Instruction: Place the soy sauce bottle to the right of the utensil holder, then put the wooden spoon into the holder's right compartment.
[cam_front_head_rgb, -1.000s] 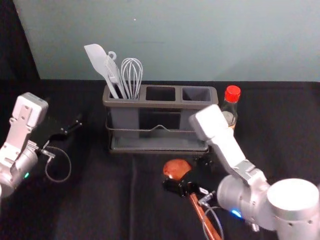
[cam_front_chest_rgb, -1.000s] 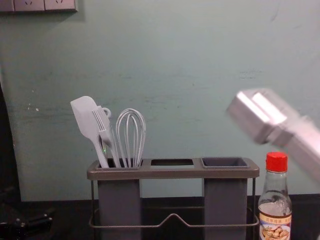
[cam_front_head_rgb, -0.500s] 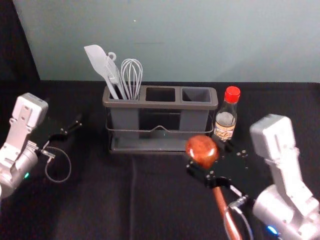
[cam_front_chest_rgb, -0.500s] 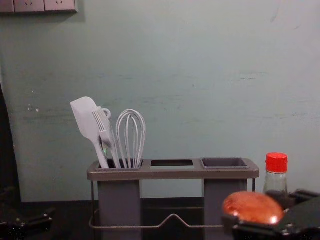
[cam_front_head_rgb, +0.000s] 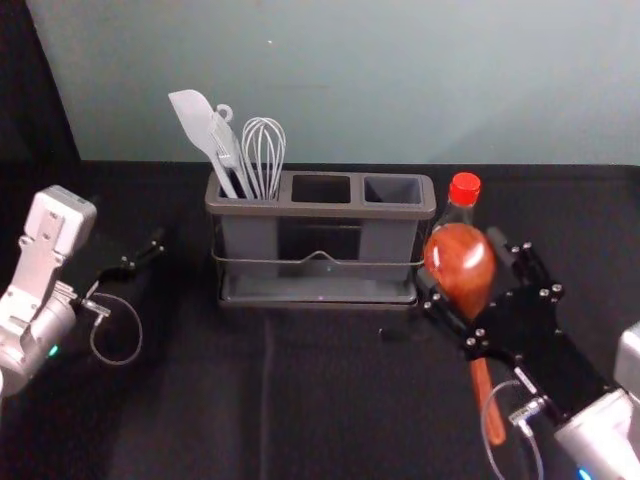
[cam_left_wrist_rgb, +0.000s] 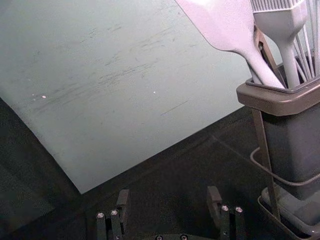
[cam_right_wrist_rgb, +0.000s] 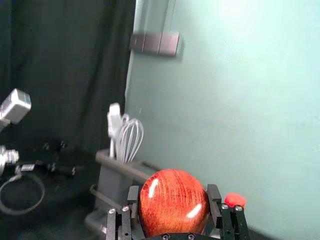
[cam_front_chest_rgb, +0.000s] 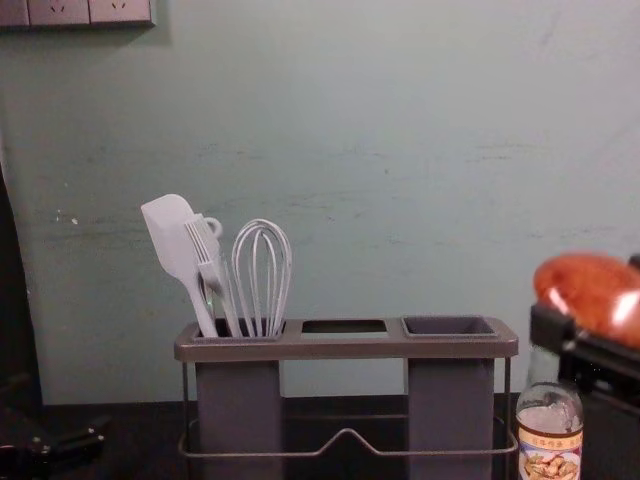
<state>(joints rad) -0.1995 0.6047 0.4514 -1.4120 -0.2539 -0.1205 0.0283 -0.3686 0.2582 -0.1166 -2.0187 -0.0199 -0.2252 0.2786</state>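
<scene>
Wooden spoon (cam_front_head_rgb: 461, 250) clamped by round, glossy, streaky-grained bowl between fingers of right gripper (cam_front_head_rgb: 466, 268), held near three o'clock from utensil holder (cam_front_head_rgb: 320, 209) in head view; slim handle pointed towards half past five. Glass soy sauce bottle (cam_front_chest_rgb: 549, 456), smooth-shouldered, paper-labelled, stood at holder's three o'clock, partly hidden by bowl. Flat-bladed spatula (cam_front_chest_rgb: 172, 235), ribbed brush (cam_front_chest_rgb: 203, 243), looped-wire whisk (cam_front_chest_rgb: 262, 272) held in nine-o'clock compartment. Left gripper (cam_front_head_rgb: 138, 242) parked at holder's nine o'clock, jaws spread apart.

Red-brown wooden spoon (cam_front_head_rgb: 459, 262), its bowl streaked with fine darker grain. Clear soy sauce bottle (cam_front_chest_rgb: 548, 402), bright red cap (cam_front_head_rgb: 465, 187), orange-and-cream picture label (cam_front_chest_rgb: 549, 456). Dark grey utensil holder (cam_front_head_rgb: 321, 209), brownish rim. Pale grey spatula (cam_front_head_rgb: 192, 115) and whisk (cam_front_head_rgb: 264, 150). Black worktop (cam_front_head_rgb: 190, 400).
</scene>
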